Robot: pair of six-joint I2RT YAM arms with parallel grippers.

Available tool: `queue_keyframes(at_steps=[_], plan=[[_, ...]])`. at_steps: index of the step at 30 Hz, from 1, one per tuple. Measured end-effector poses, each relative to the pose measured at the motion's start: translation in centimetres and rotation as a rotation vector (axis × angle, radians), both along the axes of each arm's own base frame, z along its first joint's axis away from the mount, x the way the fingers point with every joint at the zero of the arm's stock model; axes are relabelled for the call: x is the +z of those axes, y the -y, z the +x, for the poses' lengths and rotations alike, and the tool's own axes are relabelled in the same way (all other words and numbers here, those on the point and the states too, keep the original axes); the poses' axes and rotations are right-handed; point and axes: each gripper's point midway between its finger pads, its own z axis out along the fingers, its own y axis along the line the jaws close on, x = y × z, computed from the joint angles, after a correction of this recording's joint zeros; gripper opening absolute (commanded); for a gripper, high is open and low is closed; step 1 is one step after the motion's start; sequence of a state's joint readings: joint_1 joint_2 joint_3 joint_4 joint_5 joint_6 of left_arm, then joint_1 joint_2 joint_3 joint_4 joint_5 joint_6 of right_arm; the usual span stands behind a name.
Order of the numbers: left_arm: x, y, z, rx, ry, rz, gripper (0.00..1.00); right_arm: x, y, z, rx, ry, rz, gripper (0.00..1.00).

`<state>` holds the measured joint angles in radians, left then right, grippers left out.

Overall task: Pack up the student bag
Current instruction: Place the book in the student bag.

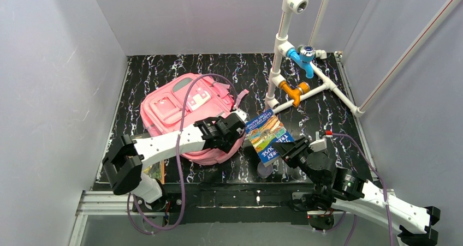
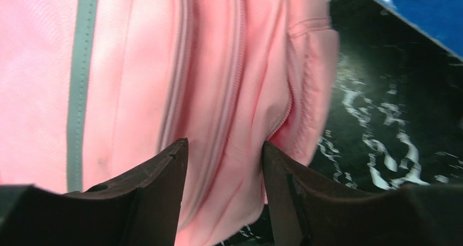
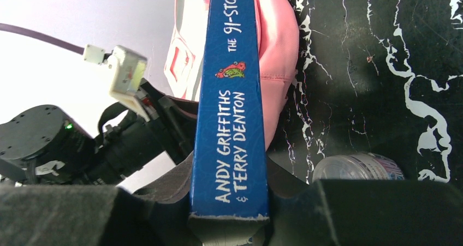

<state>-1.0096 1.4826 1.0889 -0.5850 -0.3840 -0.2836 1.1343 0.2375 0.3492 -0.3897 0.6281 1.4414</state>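
The student bag (image 1: 180, 112) is a pink backpack lying left of centre on the black marbled table. My left gripper (image 1: 239, 127) is at its near right edge. In the left wrist view the left gripper (image 2: 224, 145) is closing on a creased fold of the bag (image 2: 136, 82) next to a zipper. A blue paperback book (image 1: 266, 136) is held up off the table just right of the bag, with my right gripper (image 1: 285, 150) shut on it. In the right wrist view the right gripper (image 3: 229, 202) clamps the book's spine (image 3: 229, 93), with the bag (image 3: 275, 49) behind it.
A white pipe frame (image 1: 297, 71) with blue and orange fittings stands at the back right. A clear bottle (image 3: 357, 167) lies on the table under the book. A small flat object (image 1: 154, 172) sits by the left arm's base. White walls enclose the table.
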Motion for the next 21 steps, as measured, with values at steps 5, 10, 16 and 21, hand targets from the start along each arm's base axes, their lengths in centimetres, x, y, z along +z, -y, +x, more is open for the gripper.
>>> queue_keyframes(at_steps=[5,10,16,21], plan=[[-1.0,-1.1,1.0,0.0,0.049,0.119,0.34,-0.5,-0.5,-0.1,0.017,-0.016,-0.018,0.01],[-0.5,-1.0,1.3,-0.022,0.076,0.138,0.0,-1.3,-1.0,-0.4,0.041,-0.039,-0.042,0.01],[2.3,-2.2,2.2,0.007,0.179,0.136,0.0,-1.3,-1.7,-0.7,0.077,-0.042,-0.043,0.01],[8.3,-3.9,2.9,0.094,0.371,-0.03,0.0,-1.5,-2.7,-1.4,0.145,-0.038,-0.066,0.01]])
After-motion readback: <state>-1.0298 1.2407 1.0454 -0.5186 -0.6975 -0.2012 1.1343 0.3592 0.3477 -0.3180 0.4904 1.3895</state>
